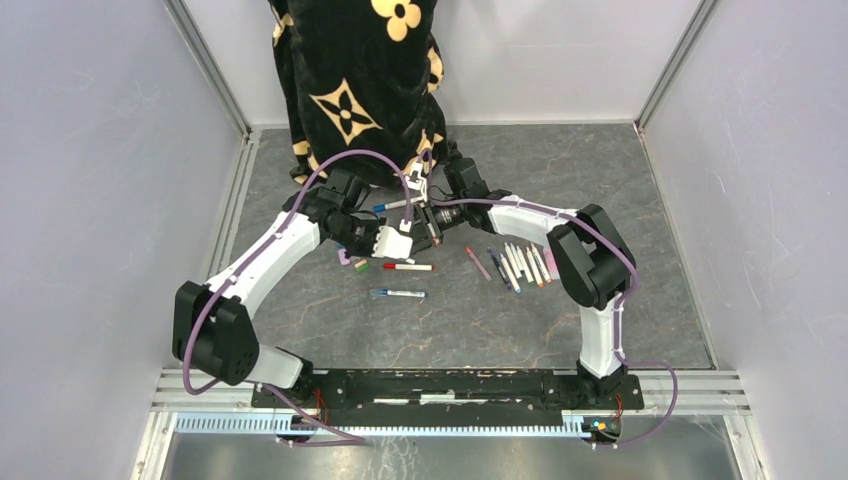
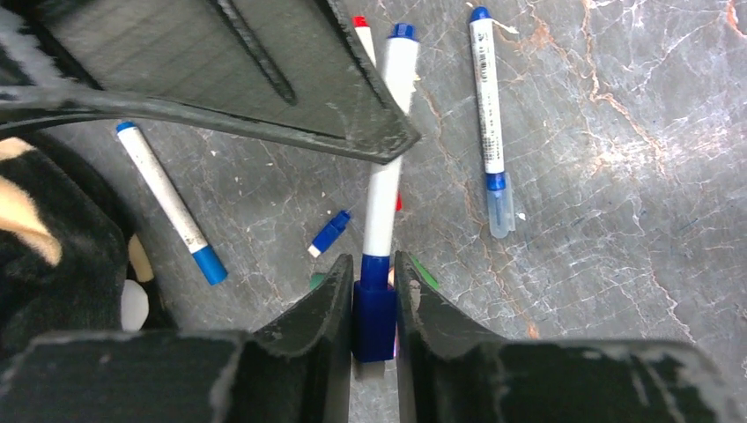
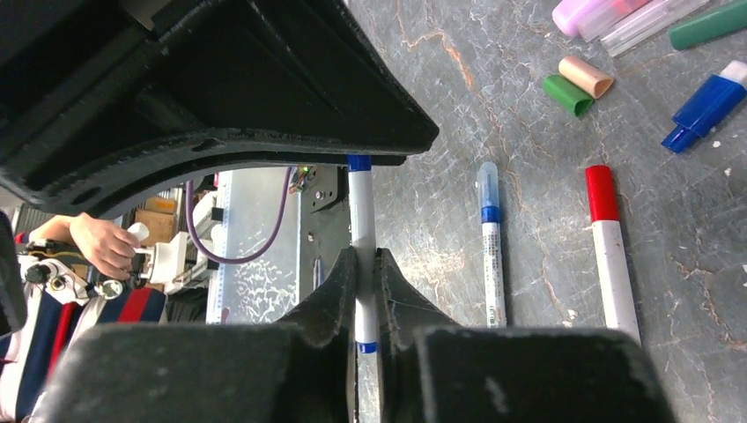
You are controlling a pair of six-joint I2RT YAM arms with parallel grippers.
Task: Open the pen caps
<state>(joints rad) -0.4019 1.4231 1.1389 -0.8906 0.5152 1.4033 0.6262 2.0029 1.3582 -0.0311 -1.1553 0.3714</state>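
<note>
Above the middle of the grey marbled table, the two arms meet tip to tip with one blue marker pen stretched between them. The left gripper is clamped on the pen's blue cap, with a finger pressed flat against each side. The right gripper is pinched tight around the white barrel further along. The cap sits in line with the barrel at its end. On the table beneath lie a red pen and, beside it, a clear-capped pen. A blue-ended pen rests near the black patterned cloth at the far side. Loose caps are scattered close by: a green cap touching a tan cap, and a loose blue cap a little apart. A row of pens lies side by side just next to the right arm's elbow.
</note>
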